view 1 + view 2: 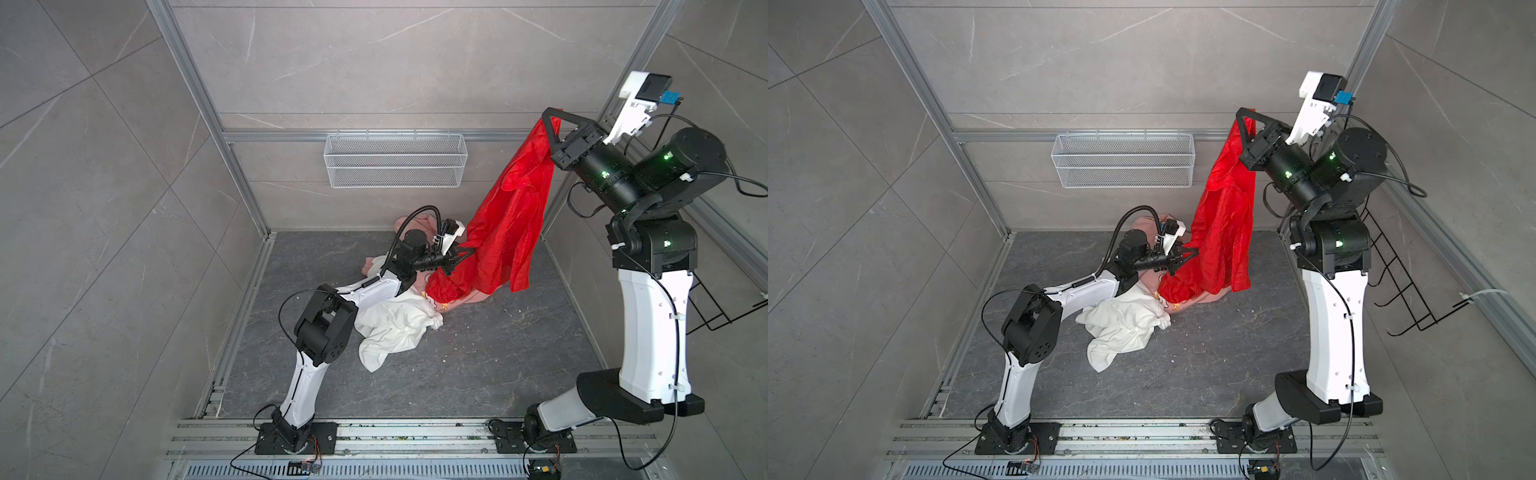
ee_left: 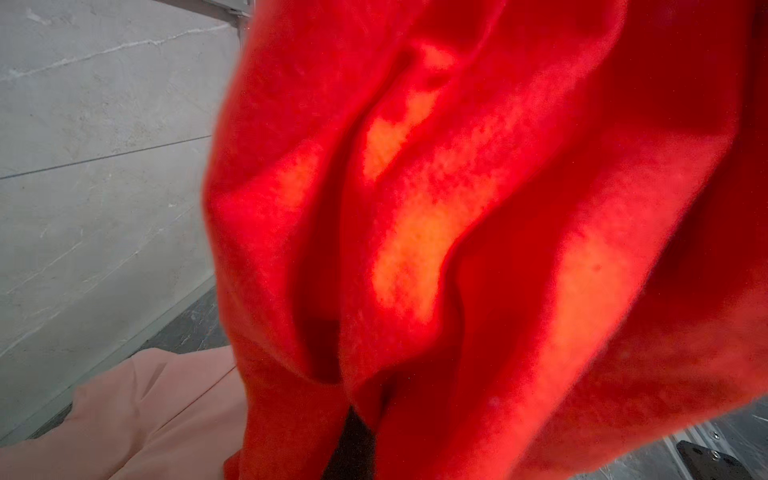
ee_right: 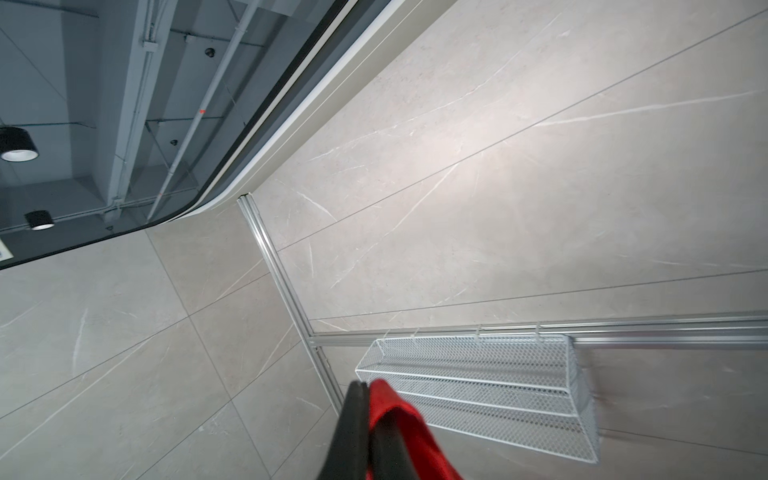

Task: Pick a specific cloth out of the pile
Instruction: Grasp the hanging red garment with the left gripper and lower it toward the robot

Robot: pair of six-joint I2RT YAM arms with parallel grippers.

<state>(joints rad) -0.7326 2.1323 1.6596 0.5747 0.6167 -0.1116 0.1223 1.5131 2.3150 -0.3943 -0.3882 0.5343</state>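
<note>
Gripping a top corner of the red cloth (image 1: 509, 232) in the right claw (image 1: 549, 114), shut tight, high up near the back wall. Hanging from there in one long drape, down and leftward from that claw to the pile (image 1: 411, 316) on the floor. Pinching a lower fold with the left claw (image 1: 468, 252), closed as well, tips buried in red; mostly red folds ahead of it in the left wrist view. Just below the left claw, the pink hoodie (image 1: 478, 296), lying under the cloth's bottom end. Back along its arm, the white garment (image 1: 386, 336), clear of the red.

Thin, light, limp and a little shiny, so likely to slip through a loose pinch and to drag on the hoodie. Best taken by a bunched fold or hem, several layers thick, not a single slick layer.
</note>
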